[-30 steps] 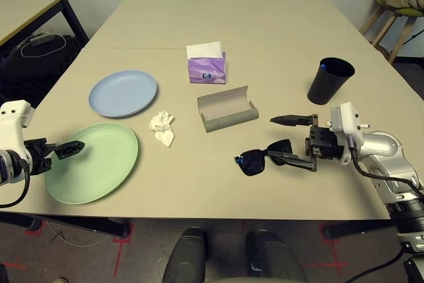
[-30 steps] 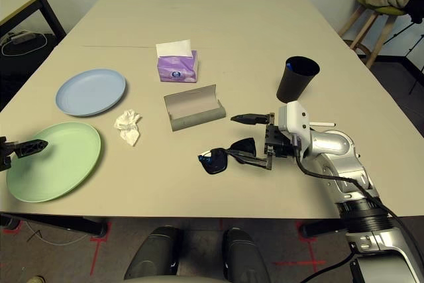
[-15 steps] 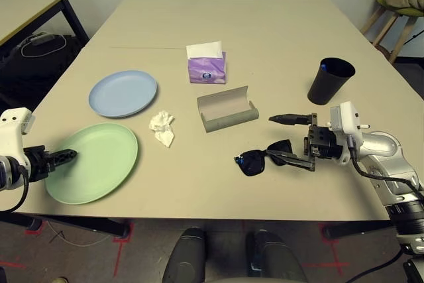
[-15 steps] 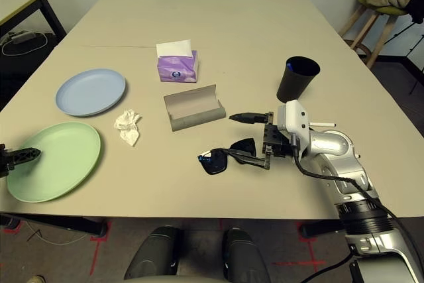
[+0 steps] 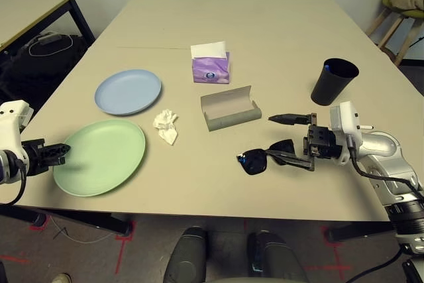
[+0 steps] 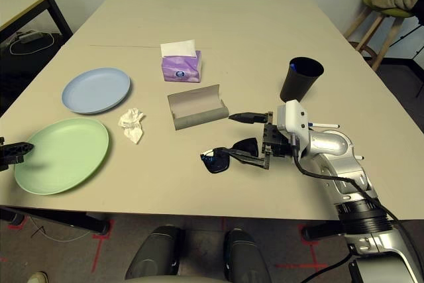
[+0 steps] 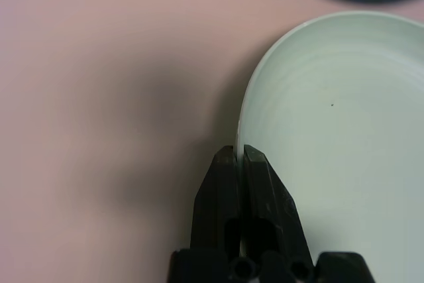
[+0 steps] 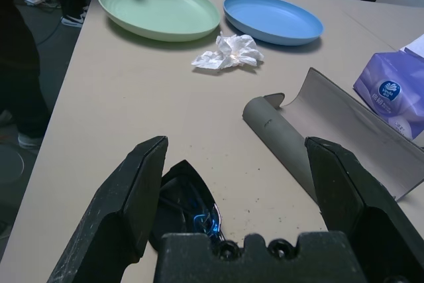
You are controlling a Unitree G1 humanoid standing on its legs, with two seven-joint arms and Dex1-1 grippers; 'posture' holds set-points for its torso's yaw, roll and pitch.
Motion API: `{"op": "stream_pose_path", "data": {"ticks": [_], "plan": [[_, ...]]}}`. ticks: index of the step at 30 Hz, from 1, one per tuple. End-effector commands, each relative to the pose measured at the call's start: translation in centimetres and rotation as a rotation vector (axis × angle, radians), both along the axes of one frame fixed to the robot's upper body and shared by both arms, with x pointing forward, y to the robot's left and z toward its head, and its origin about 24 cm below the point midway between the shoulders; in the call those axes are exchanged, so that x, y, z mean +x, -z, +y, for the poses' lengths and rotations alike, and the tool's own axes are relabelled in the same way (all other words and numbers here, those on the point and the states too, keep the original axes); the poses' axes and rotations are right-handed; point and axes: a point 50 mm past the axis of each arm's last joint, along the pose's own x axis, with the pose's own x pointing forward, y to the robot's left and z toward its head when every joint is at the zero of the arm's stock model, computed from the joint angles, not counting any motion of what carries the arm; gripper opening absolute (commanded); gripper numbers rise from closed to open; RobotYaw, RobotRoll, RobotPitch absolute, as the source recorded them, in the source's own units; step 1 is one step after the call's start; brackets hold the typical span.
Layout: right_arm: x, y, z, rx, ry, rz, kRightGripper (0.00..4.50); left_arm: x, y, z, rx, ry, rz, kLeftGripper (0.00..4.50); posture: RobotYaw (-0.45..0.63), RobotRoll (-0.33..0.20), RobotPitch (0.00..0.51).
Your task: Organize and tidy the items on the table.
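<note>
Pinching the near-left rim of the pale green plate [image 5: 99,157], our left gripper [image 7: 238,157] has its two black fingers pressed together on the plate's edge at the left side of the table [image 5: 265,38]. Our right gripper [image 5: 289,140] stands wide apart, pointing left, one finger over the black sunglasses [image 5: 265,158] and nothing held. Just beyond it lies the open grey glasses case [image 5: 229,108]. The crumpled white tissue [image 5: 165,126] sits between the case and the plates, the light blue plate [image 5: 128,91] behind the green one. The black cup [image 5: 334,81] stands at the right, the purple tissue box [image 5: 211,64] mid-table
</note>
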Motion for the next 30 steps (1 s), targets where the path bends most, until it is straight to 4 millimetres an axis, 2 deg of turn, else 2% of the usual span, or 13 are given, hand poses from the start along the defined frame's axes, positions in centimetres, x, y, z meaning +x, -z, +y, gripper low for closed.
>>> {"op": "stream_pose_path", "data": {"ticks": [1,12,21,30], "plan": [[0.1,0.0,0.1,0.005,0.0,0.004,4.5,0.5,-0.1,-0.9,-0.053,-0.006,-0.03,0.04,0.19,0.0,0.081],[0.5,-0.9,0.3,0.053,0.023,0.033,4.5,1.9,-2.0,-4.4,-0.162,0.01,-0.182,0.04,0.2,0.0,0.081],[0.7,-1.0,0.4,0.057,0.018,0.03,4.5,3.0,-3.7,-4.5,-0.272,-0.067,-0.286,0.04,0.2,0.0,0.079],[0.9,-0.8,0.3,0.061,0.061,0.048,4.5,6.0,-3.5,-5.5,-0.307,-0.199,-0.341,0.04,0.2,0.0,0.078]]}}
